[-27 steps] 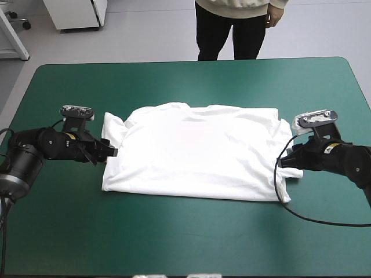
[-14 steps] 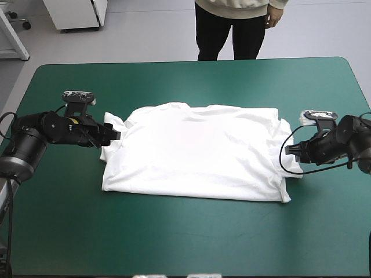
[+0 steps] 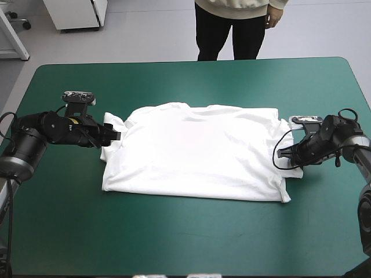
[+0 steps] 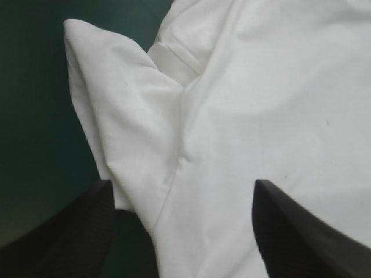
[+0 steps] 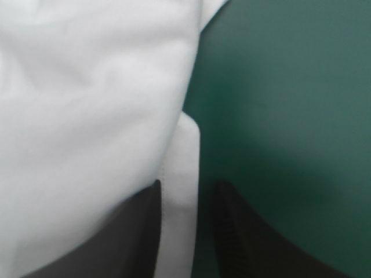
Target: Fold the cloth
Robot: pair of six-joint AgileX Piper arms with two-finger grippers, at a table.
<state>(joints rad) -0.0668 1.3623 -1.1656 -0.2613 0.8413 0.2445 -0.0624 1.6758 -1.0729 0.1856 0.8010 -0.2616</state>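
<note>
The white T-shirt (image 3: 197, 150) lies spread flat across the middle of the teal-green cover, its left sleeve (image 3: 111, 124) bunched up. My left gripper (image 3: 115, 136) hovers well above that sleeve. In the left wrist view its black fingers (image 4: 75, 226) stand wide apart and open (image 4: 182, 185), with the sleeve (image 4: 116, 116) and the shirt's body (image 4: 261, 87) ahead of and between them. My right gripper (image 3: 282, 154) is at the shirt's right edge. In its own view the fingers are only a little open (image 5: 188, 185), with a strip of the shirt's hem (image 5: 179, 191) between them.
The teal-green cover (image 3: 185, 231) runs in a broad band between the shirt and the table's near edge. A narrower band (image 3: 191, 81) lies beyond the shirt toward the far edge.
My left gripper slid toward the far edge and over the left sleeve, then stayed there. My right arm turned its wrist and drew in along the shirt's right edge.
</note>
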